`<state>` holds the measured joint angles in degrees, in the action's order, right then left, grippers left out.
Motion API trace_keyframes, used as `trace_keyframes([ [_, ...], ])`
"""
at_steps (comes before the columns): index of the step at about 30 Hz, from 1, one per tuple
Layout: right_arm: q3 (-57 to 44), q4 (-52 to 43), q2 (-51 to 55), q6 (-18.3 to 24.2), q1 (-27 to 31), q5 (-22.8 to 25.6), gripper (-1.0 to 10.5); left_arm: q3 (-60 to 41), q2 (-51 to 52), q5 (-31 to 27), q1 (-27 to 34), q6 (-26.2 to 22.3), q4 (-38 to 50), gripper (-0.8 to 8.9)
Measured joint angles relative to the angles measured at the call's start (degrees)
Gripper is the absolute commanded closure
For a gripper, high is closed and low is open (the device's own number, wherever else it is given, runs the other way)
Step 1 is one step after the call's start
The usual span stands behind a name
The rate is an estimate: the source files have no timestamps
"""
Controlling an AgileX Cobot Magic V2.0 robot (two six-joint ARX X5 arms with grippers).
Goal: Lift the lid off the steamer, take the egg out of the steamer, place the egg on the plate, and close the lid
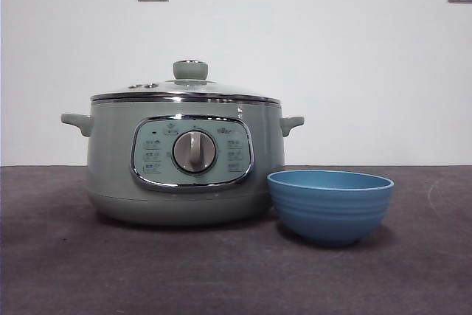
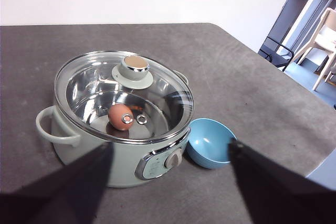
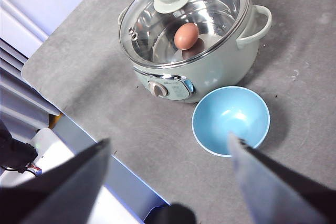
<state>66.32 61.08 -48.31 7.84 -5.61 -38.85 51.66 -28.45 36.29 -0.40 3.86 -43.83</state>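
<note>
Both claws hang high above the table with their jaws spread wide and nothing between them: the left gripper (image 2: pixel 168 182) looks down on the pot and bowl, and the right gripper (image 3: pixel 168 182) does the same from the other side. Neither touches anything, and neither shows in the front view. Only the blurred dark inner edges of the jaws can be seen, cut off by the picture edges. The steamer (image 1: pixel 181 164) stands on the grey table (image 1: pixel 66 271), with the lid (image 1: pixel 184 92) seated on its rim. Through the glass of the lid, the brown egg (image 2: pixel 120 117) lies inside the shiny inner pot. The blue plate (image 1: pixel 330 204), really a ribbed bowl, sits just beside the steamer, empty.
</note>
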Motion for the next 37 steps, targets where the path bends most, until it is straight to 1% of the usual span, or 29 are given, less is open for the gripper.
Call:
trace_keyframes([
  [4, 0.00, 0.02, 0.00, -0.17, 0.00, 0.02, 3.2, 0.02, -2.49, 0.98, 0.00, 0.00, 3.08, 2.46],
  [8, 0.00, 0.07, 0.00, 0.09, -0.02, 0.00, 3.2, 0.04, -6.49, 1.68, -0.24, -0.20, 7.91, 2.46],
  [12, 0.02, -0.09, 0.00, 0.11, -0.02, 0.00, 3.2, 0.59, -12.39, 1.53, -2.73, -0.22, 13.40, 2.46],
  [16, 0.02, -0.46, 0.00, 0.11, -0.02, 0.00, 3.2, 3.52, -19.71, 0.59, -6.10, -0.22, 17.40, 2.46],
  [21, 0.02, -0.46, 0.00, 0.11, -0.02, 0.00, 3.2, 9.29, -29.75, -4.94, -11.17, -0.55, 20.76, 2.46],
  [26, 0.02, -0.46, -0.04, 0.11, -0.02, 0.00, 3.2, 14.32, -38.62, -10.14, -16.00, -2.62, 23.85, 2.47],
  [29, 0.02, -0.46, -0.04, 0.11, -0.02, 0.00, 3.2, 16.87, -44.39, -14.23, -19.04, -4.28, 25.99, 2.47],
  [32, 0.02, -0.46, -0.07, 0.11, -0.02, 0.00, 3.2, 17.97, -49.05, -17.77, -21.29, -5.90, 28.94, 2.47],
  [37, 0.02, -0.44, -0.07, 0.11, -0.02, 0.00, 3.2, 17.99, -54.51, -21.46, -23.30, -7.34, 33.70, 2.47],
])
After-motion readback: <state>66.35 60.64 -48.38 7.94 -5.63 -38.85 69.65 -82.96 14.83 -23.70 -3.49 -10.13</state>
